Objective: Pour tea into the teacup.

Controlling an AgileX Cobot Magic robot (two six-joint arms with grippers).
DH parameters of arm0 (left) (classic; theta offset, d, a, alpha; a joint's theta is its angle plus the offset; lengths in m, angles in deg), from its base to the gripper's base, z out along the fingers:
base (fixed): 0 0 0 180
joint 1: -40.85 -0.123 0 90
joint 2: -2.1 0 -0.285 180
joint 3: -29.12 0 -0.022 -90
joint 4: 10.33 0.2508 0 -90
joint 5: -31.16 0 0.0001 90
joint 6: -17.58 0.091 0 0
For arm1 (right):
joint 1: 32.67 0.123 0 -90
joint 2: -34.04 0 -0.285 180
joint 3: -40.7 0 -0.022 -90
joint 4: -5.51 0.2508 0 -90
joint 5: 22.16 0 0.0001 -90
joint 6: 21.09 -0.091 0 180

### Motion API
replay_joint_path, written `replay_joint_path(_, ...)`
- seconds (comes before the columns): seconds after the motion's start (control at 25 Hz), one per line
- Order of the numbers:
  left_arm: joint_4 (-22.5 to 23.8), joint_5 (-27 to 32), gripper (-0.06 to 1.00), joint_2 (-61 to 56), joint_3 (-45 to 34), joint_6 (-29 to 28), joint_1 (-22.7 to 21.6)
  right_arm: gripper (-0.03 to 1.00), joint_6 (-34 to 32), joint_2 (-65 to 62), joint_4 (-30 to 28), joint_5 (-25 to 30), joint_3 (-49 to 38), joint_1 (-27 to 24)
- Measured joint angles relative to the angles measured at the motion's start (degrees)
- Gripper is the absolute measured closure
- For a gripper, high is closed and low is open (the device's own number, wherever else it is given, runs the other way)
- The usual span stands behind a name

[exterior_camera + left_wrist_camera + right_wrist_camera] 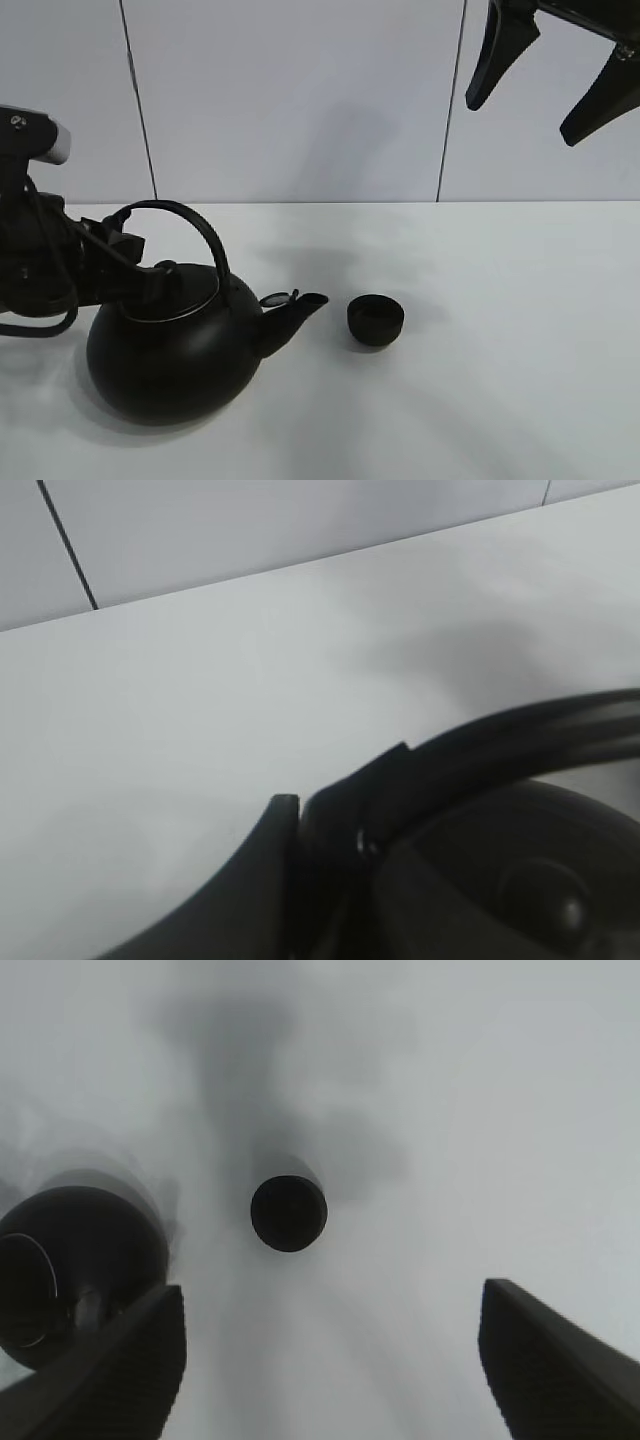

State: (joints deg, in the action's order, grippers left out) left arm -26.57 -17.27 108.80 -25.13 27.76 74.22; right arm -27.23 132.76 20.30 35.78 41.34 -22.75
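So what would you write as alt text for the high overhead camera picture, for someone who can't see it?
A round black kettle sits on a white table, its spout aimed at a tiny black teacup just beside it, not touching. The left gripper is shut on the kettle's arched handle, while the right gripper hangs open high above the table at upper right.

Exterior high view faces the table (500,400) from the near side; right wrist view looks down from high; left wrist view sits close. All share the kettle (170,350).
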Motion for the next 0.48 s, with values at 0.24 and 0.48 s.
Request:
replay_joint_path(0.24, 0.1, -3.4, 0.84, 0.0, -2.1, 0.0, 0.0, 0.41, 0.0, 0.0, 0.0, 0.0, 0.0, 0.0)
replay_joint_path(0.48, 0.2, -4.2, 0.79, 0.0, -2.2, -0.6, 0.0, 0.41, 0.0, 0.0, 0.0, 0.0, 0.0, 0.0)
